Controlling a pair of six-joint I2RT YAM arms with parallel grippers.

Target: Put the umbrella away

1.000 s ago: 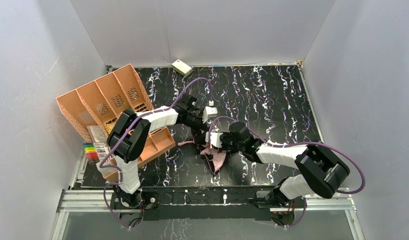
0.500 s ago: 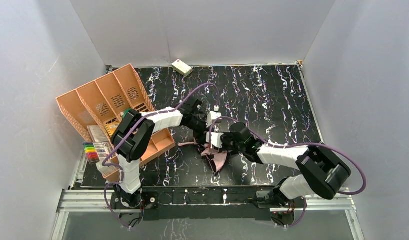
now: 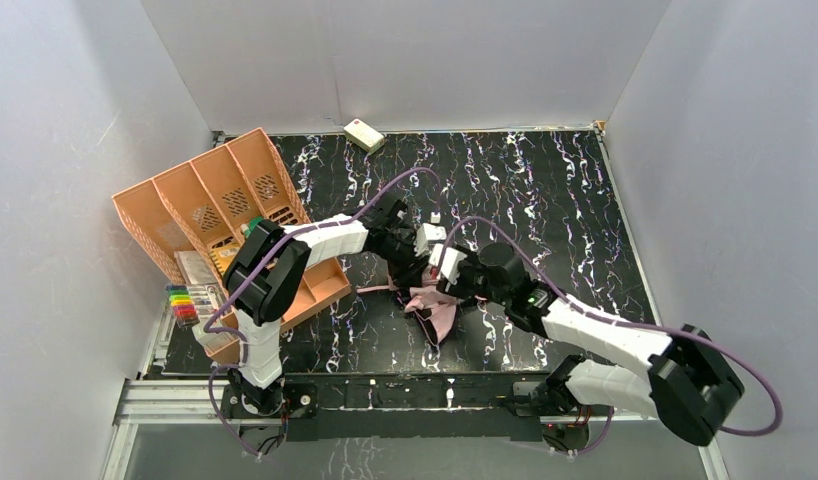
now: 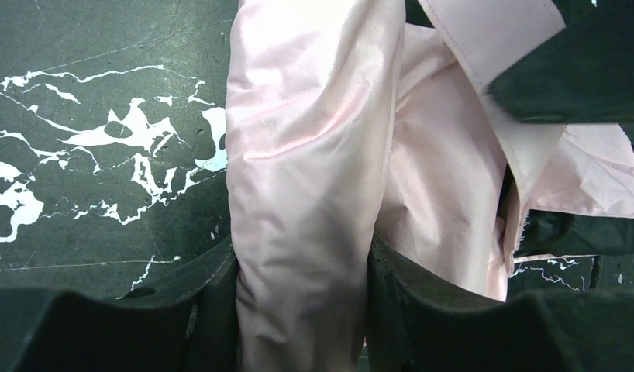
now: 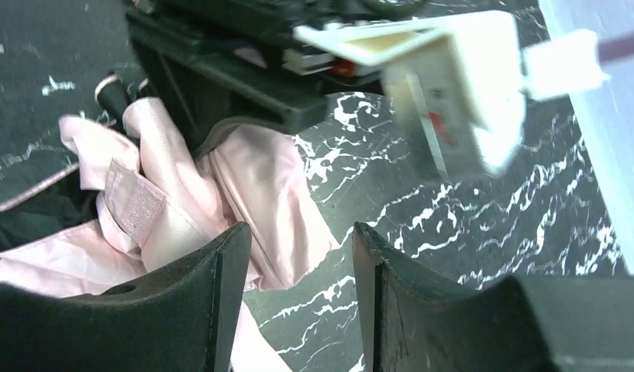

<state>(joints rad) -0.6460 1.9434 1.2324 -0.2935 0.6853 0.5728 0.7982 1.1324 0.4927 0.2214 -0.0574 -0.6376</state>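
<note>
We record the umbrella (image 3: 431,308) crumpled on the marbled table (image 3: 555,200), near its centre, with both grippers crowded over it.
We find the left gripper (image 4: 302,310) clenched on a bunched fold of the pink fabric. The right gripper (image 5: 294,263) hangs just beside it, jaws parted and grasping nothing. The white housing (image 5: 453,85) on the left wrist stands close before it. The orange divider rack (image 3: 210,195) sits to the left, apart from the umbrella, and a small cream box (image 3: 364,134) lies by the far wall.

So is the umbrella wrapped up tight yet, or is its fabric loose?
Loose. The umbrella fabric lies crumpled and spread, its strap unfastened; the left tool pinches one pink fold.
</note>
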